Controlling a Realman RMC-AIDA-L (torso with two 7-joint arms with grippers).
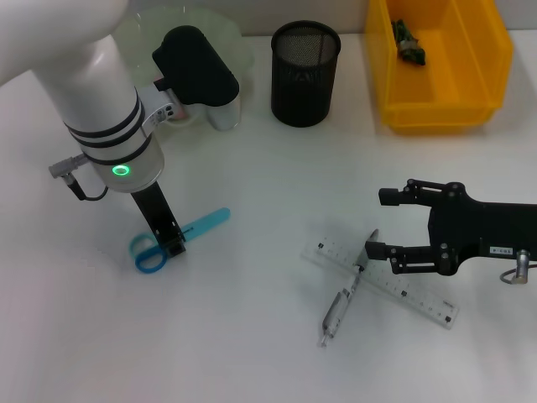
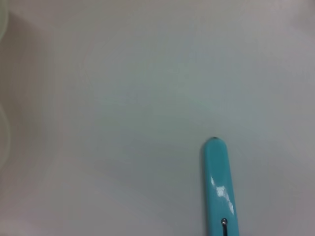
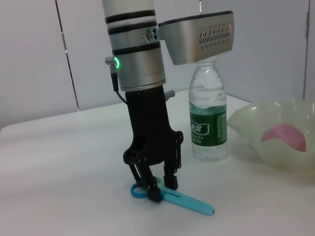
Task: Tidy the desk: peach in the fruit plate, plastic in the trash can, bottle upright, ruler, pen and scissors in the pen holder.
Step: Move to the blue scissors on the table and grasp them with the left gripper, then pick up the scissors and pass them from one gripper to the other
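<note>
The blue scissors (image 1: pixel 205 223) (image 2: pixel 216 182) (image 3: pixel 189 202) lie flat on the white desk. My left gripper (image 1: pixel 172 243) (image 3: pixel 162 189) points straight down and is shut on the scissors near their handle loops. To the right, my right gripper (image 1: pixel 377 223) lies low and open, its near finger beside the clear ruler (image 1: pixel 411 295), which has the silver pen (image 1: pixel 338 311) lying across it. The bottle (image 3: pixel 208 123) (image 1: pixel 225 113) stands upright by the pale green fruit plate (image 3: pixel 246 123) (image 1: pixel 239 42), which holds the peach (image 3: pixel 288 136). The black mesh pen holder (image 1: pixel 305 74) stands at the back.
A yellow bin (image 1: pixel 440 101) at the back right serves as the trash can and holds a dark crumpled piece of plastic (image 1: pixel 409 42). My left arm hides the bottle in the head view.
</note>
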